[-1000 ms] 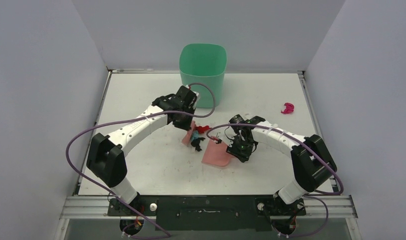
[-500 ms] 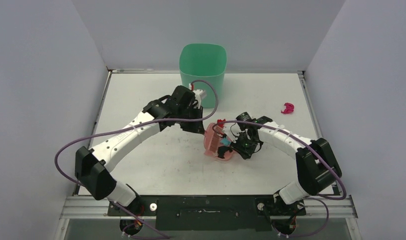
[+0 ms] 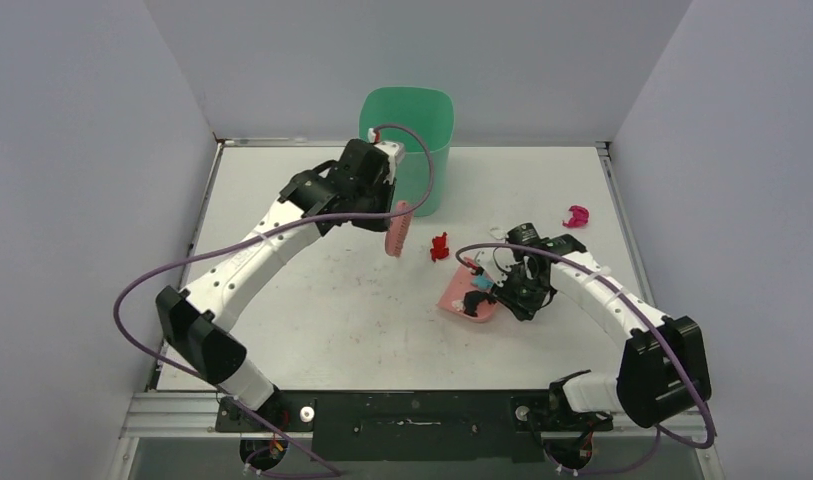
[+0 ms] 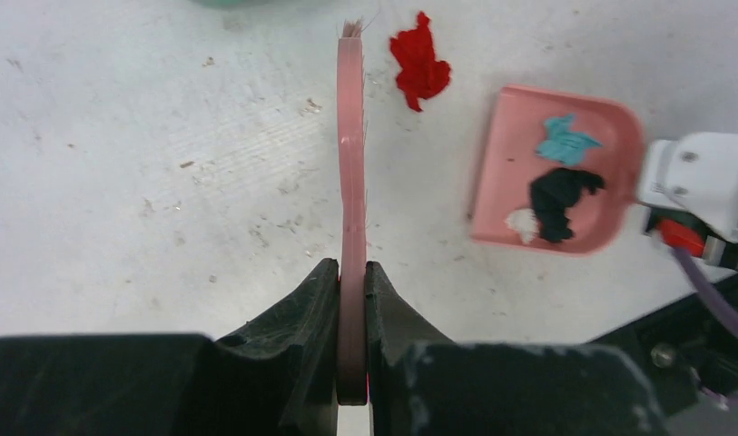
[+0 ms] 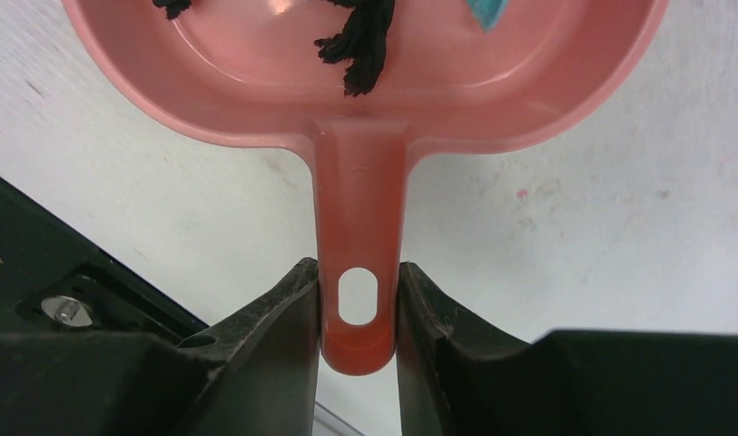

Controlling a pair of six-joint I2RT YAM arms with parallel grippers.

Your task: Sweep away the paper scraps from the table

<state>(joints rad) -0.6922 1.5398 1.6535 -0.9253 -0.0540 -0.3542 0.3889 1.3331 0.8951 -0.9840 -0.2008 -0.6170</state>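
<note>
— Three scraps lie on the table [image 3: 282, 310]: a red scrap [image 4: 420, 62] and a white scrap near the dustpan [image 4: 515, 150], a magenta scrap [image 3: 577, 215] well apart at the far right.
— And the tools?
— Left tool [image 4: 351, 272] clamps the hand brush [image 4: 350, 163]; right tool [image 5: 359, 292] grips the dustpan's handle. Light blue scrap [image 4: 566, 141], black scrap [image 4: 560, 195] and white scrap [image 4: 522, 222] sit inside.

Place: you are looking at a robot lab test cell, not a home or a shop
Enclosure: plain grey walls [image 3: 82, 150] close in your bench [image 3: 322, 330] on three sides
Bench: a white, scuffed top with a metal rail [image 3: 172, 412] along its near edge
Rig: your left arm [image 3: 252, 260] and right arm [image 3: 592, 285] are bolted side by side at that edge, with purple cables [image 4: 705, 286] looping loose
Props: a green bin [image 3: 407, 130] at the back wall
</note>
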